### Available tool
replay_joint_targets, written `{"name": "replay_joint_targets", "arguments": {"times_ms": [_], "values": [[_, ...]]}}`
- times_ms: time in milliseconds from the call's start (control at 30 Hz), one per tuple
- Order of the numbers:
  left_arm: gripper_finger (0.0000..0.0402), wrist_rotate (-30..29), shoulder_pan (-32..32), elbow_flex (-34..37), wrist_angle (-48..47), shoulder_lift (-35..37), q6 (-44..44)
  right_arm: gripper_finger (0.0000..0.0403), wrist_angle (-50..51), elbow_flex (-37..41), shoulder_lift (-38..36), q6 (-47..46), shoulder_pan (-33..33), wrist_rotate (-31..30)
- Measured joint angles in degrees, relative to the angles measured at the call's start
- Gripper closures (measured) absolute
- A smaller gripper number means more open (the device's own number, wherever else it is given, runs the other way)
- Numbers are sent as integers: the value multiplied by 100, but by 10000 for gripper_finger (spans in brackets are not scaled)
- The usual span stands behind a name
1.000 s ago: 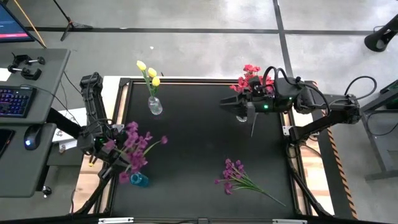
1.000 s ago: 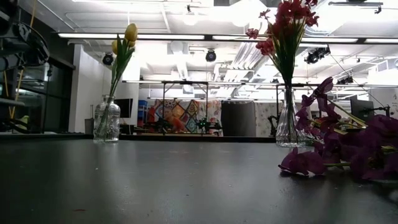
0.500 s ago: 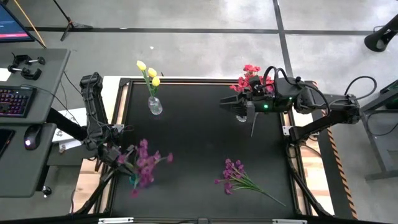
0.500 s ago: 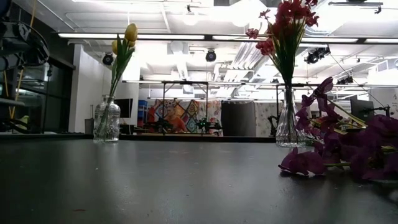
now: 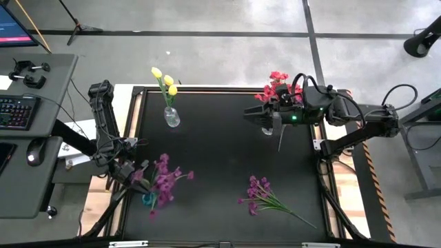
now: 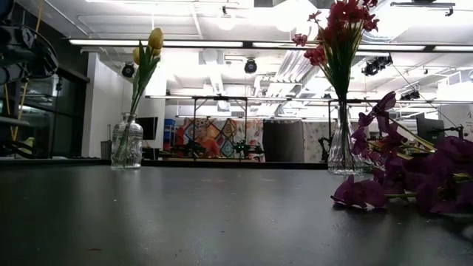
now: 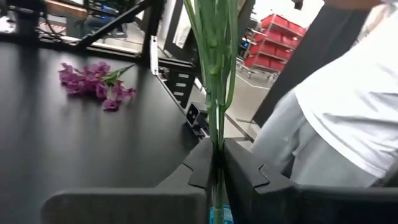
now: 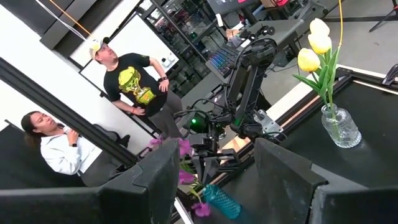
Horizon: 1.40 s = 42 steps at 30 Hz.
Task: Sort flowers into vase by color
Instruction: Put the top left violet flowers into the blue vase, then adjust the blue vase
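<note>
You are looking down on a black table [image 5: 220, 158] with a dark arm at each side; at the table's left edge, the left gripper [image 5: 132, 173] sits low over a small blue vase [image 5: 149, 200], its fingers [image 7: 202, 165] pinched narrowly onto a bunch of green stems [image 7: 214, 74]; the purple flowers [image 5: 164, 182] on those stems fan out over the table above the blue vase; at the far right of the table, the right gripper [image 5: 253, 115] hovers beside a clear vase [image 6: 341, 148] holding the red-pink flowers [image 5: 275, 87]; its fingers [image 8: 283, 177] stand apart, with nothing between them; a second bunch of purple flowers [image 5: 262, 196] lies loose on the table near the front right, well apart from both grippers; a third vase, clear glass [image 5: 171, 117], stands at the far left with 3 yellow flowers [image 5: 164, 79] in it; beyond the table, 2 people [image 8: 134, 78] show in the room, 1 standing and 1 seated.
</note>
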State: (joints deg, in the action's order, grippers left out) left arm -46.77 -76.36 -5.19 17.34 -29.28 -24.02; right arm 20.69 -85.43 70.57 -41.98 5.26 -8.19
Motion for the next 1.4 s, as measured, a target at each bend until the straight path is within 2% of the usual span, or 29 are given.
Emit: {"name": "replay_joint_targets", "arguments": {"times_ms": [333, 533, 733, 1167, 1300, 1400], "values": [[264, 110, -2, 0, 5, 0, -640, 208, 2, 0, 0, 0, 0, -81], [226, 502, -4, 0, 184, 45, -725, 208, 2, 0, 0, 0, 0, -81], [224, 790, -4, 0, 186, 196, -611, 208, 2, 0, 0, 107, 0, -81], [238, 788, -154, 0, -178, 691, -384, 208, 3, 0, 0, 200, 0, -72], [252, 841, -240, 0, -289, 932, -422, 208, 4, 0, 0, 201, 0, -72], [281, 1121, -345, 0, -292, 1081, -445, 208, 4, 0, 0, 199, 0, -72]]}}
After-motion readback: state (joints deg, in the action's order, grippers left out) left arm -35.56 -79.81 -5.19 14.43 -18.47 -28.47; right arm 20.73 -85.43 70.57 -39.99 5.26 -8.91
